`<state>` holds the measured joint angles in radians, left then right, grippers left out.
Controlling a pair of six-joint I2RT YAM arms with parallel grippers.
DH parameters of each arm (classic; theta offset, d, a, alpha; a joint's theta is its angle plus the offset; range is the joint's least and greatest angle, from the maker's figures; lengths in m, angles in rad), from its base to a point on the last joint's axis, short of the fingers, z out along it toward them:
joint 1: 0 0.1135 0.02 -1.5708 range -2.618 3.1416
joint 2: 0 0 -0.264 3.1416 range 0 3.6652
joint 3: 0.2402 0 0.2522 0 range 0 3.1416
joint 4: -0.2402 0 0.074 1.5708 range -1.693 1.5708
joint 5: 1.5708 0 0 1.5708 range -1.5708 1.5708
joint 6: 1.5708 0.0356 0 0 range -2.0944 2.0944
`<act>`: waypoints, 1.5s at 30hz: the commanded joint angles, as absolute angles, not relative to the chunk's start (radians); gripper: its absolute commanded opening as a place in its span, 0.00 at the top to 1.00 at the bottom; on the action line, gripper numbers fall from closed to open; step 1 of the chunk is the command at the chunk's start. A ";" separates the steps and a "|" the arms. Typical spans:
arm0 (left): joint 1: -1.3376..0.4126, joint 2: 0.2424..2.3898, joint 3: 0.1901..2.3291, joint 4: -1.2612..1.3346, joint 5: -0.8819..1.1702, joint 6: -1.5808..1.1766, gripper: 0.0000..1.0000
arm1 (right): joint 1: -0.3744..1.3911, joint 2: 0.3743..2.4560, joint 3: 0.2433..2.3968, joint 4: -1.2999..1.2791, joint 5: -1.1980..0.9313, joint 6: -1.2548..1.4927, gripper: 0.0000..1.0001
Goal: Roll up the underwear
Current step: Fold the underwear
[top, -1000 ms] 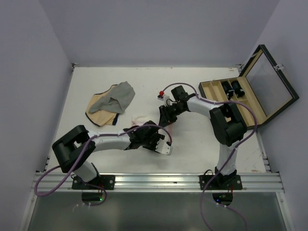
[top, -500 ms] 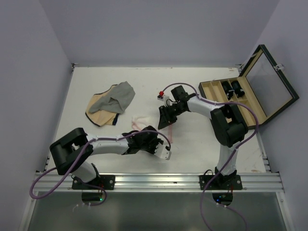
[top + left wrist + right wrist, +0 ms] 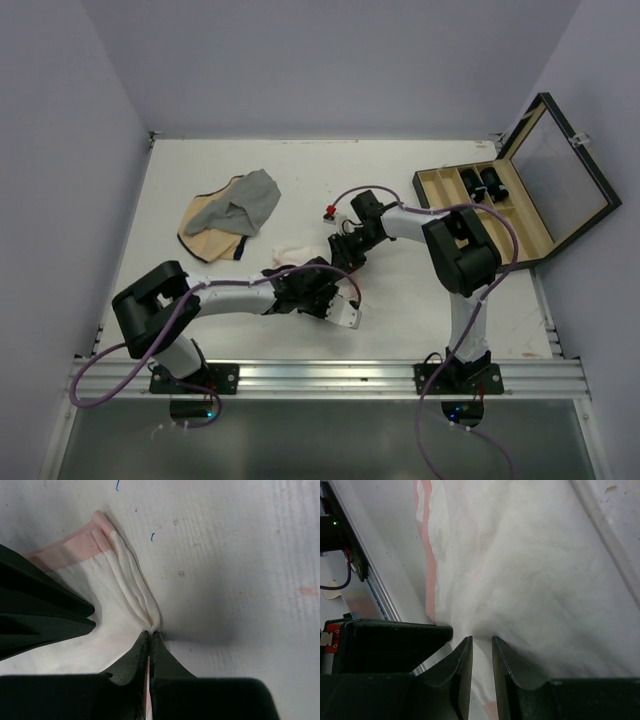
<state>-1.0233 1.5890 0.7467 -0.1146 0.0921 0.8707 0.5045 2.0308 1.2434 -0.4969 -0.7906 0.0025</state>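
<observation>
Two arms meet near the middle of the desk [image 3: 400,300] in the top view. The left hand [image 3: 300,277] reaches in from the left and the right hand [image 3: 345,255] from the right. The underwear [image 3: 290,250] — a small white bunch with a pink edge — lies on the desk just beyond the left hand and beside the right one. A grey cloth [image 3: 255,195], crumpled over a tan cloth [image 3: 205,240], sits apart, up and to the left of it. An open wooden case [image 3: 515,225] with dark items in its compartments stands at the right side of the desk.

From the left wrist, the left hand [image 3: 151,637] has its fingers [image 3: 132,662] pressed together on a pinched ridge of the underwear [image 3: 117,580]. The white fabric gathers into tight folds running to that pinch, and a pink band [image 3: 75,550] crosses its far corner. Bare desk [image 3: 230,565] with small specks lies to the right. A black angular part [image 3: 40,610] covers the fabric at the left edge; what it is I cannot tell.

From the right wrist, the right hand [image 3: 481,642] is part open over the underwear [image 3: 535,570] — its two fingers [image 3: 507,675] stand a little apart, with white fabric beneath and beyond the narrow gap between them. Pink trim [image 3: 427,555] runs along the fabric's left edge. Past it lie bare desk [image 3: 385,535] and the metal rail [image 3: 367,580] at the desk's edge.
</observation>
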 commanded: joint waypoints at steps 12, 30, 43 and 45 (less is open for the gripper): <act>-1.012 1.603 0.974 -0.521 0.353 0.707 1.00 | 0.572 1.913 1.109 -0.575 -0.833 -0.097 0.73; -0.936 1.635 1.014 -0.609 0.494 0.752 1.00 | 0.554 1.970 1.460 -0.673 -0.730 -0.103 0.72; -0.882 1.697 1.094 -0.683 0.564 0.744 1.00 | 0.552 2.177 1.513 -0.667 -0.753 -0.107 0.71; -0.870 1.704 1.115 -0.704 0.571 0.747 1.00 | 0.552 2.193 1.494 -0.666 -0.770 -0.109 0.71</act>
<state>-0.8898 1.6928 1.0504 -0.6559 0.5217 0.7433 0.5529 2.1799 1.5135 -0.6697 -0.7712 -0.0978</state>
